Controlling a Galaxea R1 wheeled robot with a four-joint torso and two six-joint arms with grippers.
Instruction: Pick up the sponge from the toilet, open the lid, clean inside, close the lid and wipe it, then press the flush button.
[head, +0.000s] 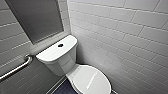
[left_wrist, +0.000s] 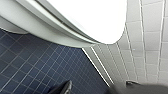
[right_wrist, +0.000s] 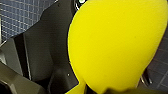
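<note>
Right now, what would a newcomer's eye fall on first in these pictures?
The bright yellow sponge, looming close in the right wrist view over the dark tiled floor. Next, the glossy white toilet set in the corner of pale-tiled walls, its lid down, with a metal grab bar on the wall beside it.

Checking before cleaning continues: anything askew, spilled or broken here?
Nothing stands out. The white glossy ceramic toilet sits intact, its white oval plastic lid shut flat, and the bright yellow oblong sponge looks whole.
</note>
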